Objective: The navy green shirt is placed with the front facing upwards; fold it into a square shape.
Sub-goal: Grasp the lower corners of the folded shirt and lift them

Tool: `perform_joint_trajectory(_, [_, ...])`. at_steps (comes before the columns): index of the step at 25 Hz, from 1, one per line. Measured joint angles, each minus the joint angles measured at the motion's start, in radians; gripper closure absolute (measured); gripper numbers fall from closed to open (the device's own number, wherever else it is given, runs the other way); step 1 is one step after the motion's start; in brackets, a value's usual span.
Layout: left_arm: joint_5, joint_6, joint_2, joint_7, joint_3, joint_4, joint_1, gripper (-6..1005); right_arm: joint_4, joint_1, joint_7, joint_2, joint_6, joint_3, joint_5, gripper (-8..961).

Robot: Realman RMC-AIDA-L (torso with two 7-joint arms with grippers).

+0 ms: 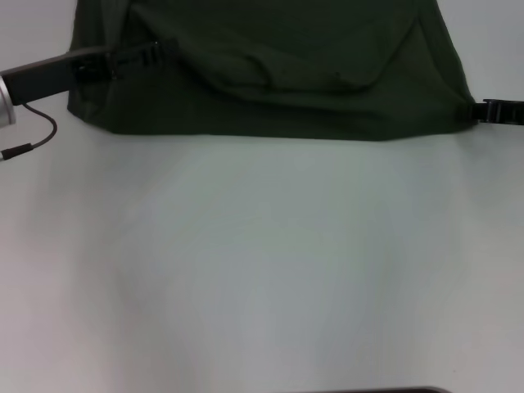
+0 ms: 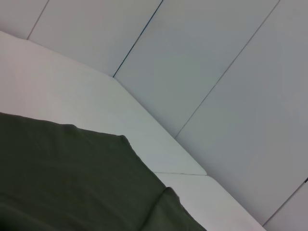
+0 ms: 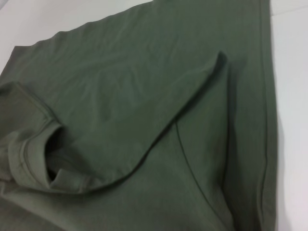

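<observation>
The navy green shirt (image 1: pixel 278 90) lies at the far edge of the white table (image 1: pixel 262 262), partly folded, with only plain green cloth showing; no letters or neck label are in view. My left gripper (image 1: pixel 151 51) rests over the shirt's left part, where a fold ridge starts. My right gripper (image 1: pixel 485 110) is at the shirt's near right corner, which is drawn to a point in it. The left wrist view shows a shirt edge (image 2: pixel 62 178) on the table. The right wrist view shows creased cloth (image 3: pixel 144 96) and a sleeve opening (image 3: pixel 43 159).
A thin black cable (image 1: pixel 41 131) hangs from my left arm over the table's left side. Beyond the table's far edge (image 2: pixel 159 159) stands a pale panelled wall (image 2: pixel 216 72). A dark strip (image 1: pixel 368 390) shows at the picture's bottom edge.
</observation>
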Motion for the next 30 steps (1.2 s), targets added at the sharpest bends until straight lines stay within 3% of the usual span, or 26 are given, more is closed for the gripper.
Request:
perform_joint_trajectory(11, [0.127, -0.045, 0.017, -0.003, 0.000, 0.000, 0.048, 188, -0.009, -0.021, -0.005, -0.006, -0.017, 0.031, 0.001, 900])
perform_joint_trajectory(22, [0.154, -0.199, 0.010, 0.127, 0.002, -0.022, 0.053, 188, -0.009, -0.017, -0.003, -0.005, -0.037, 0.040, 0.003, 900])
perform_joint_trajectory(30, [0.158, -0.347, 0.006, 0.194, 0.052, -0.077, 0.028, 189, -0.011, -0.014, 0.005, -0.004, -0.046, 0.046, 0.003, 900])
